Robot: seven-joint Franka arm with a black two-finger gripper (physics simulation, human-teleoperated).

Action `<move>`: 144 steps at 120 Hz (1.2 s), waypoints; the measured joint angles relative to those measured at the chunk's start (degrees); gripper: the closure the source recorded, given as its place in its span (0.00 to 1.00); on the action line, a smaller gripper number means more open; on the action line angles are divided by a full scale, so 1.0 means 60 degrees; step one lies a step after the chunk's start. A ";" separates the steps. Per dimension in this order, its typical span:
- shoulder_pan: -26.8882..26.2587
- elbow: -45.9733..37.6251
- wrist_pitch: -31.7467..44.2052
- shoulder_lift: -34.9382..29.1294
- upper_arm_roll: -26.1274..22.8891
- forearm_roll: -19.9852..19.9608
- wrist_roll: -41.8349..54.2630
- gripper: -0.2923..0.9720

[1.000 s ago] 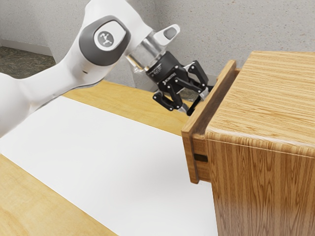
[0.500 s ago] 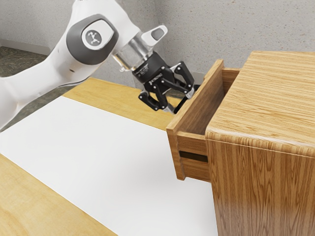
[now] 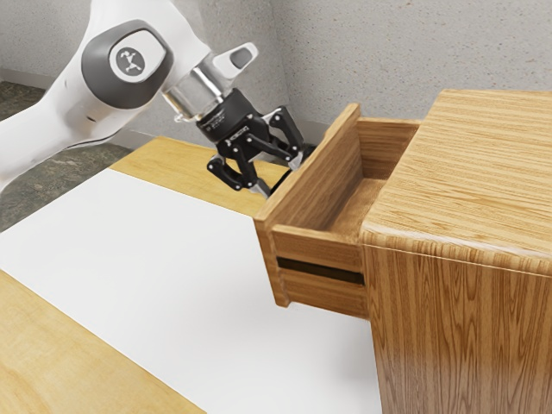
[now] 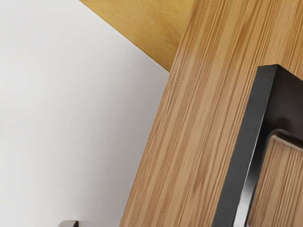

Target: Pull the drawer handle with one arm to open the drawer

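A wooden cabinet (image 3: 466, 276) stands at the exterior view's right. Its top drawer (image 3: 315, 185) is pulled out about a hand's width, and the inside looks empty. My black gripper (image 3: 278, 175) is pressed against the outer face of the drawer front, with its fingertips hidden behind the panel's edge. It is open at the drawer handle. In the wrist view the dark drawer handle (image 4: 251, 156) lies close against the wooden drawer front (image 4: 199, 118).
A white mat (image 3: 155, 267) covers the wooden table (image 3: 194, 168) in front of the cabinet, also seen as the white mat (image 4: 71, 118) beside the drawer front. A grey wall (image 3: 388, 43) runs behind. Dark floor (image 3: 34, 103) lies beyond the table's far edge.
The drawer has slid out of the cabinet toward the exterior view's left, from barely open to well open. My gripper and arm moved left with it.
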 joint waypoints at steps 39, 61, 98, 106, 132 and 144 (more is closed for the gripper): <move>0.0289 -0.0123 -0.0189 -0.0156 0.0206 -0.0003 0.0111 0.48; 0.0398 -0.0201 -0.0269 -0.0333 0.0448 -0.0011 0.0217 0.48; 0.0846 -0.0206 -0.0552 -0.0486 0.0451 -0.0006 0.0387 0.48; 0.0990 -0.0206 -0.0617 -0.0500 0.0450 -0.0004 0.0422 0.48; 0.1314 -0.0206 -0.0793 -0.0553 0.0463 -0.0009 0.0535 0.48; 0.1304 -0.0206 -0.0846 -0.0563 0.0504 -0.0010 0.0574 0.47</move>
